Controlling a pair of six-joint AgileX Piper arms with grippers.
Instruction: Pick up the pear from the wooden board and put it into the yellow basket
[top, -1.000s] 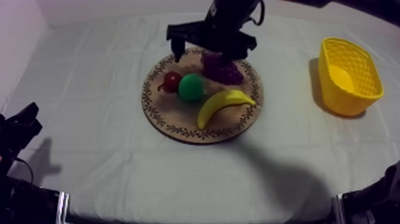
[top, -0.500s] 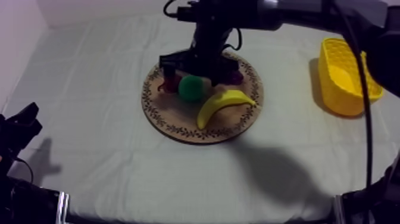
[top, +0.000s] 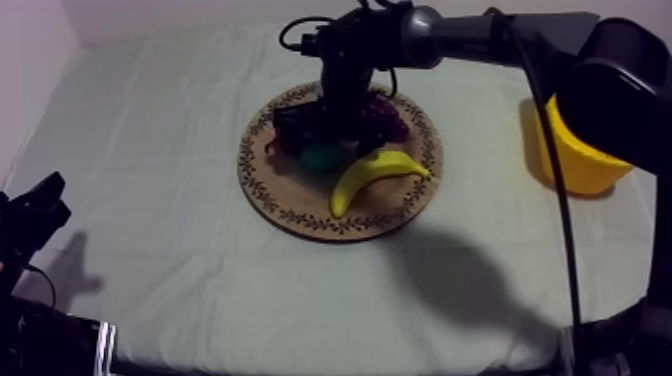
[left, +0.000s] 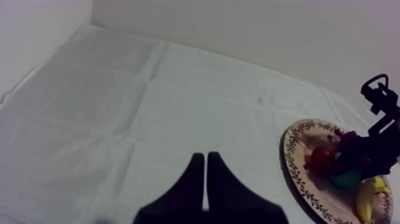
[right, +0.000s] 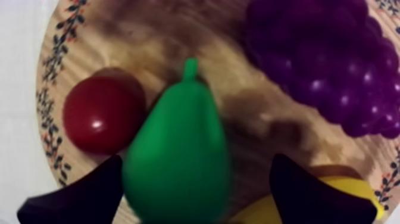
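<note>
Here, over creased grey-white cloth (top: 170, 150), right jaws spread astride the pear (right: 177, 158), left jaws pressed together.

The top view looks down at a slant from above the near edge of the cloth (top: 150, 200), far enough back to take in the wooden board (top: 300, 205) in the middle and the yellow basket (top: 578, 172) at the right. The left wrist view sits low and well back at the left side, facing across the cloth toward the board. The right wrist view hangs close over the board, facing down on the pear (right: 178, 161), small red fruit (right: 101, 122) and grapes (right: 321, 65); all 3 views share the board.
</note>
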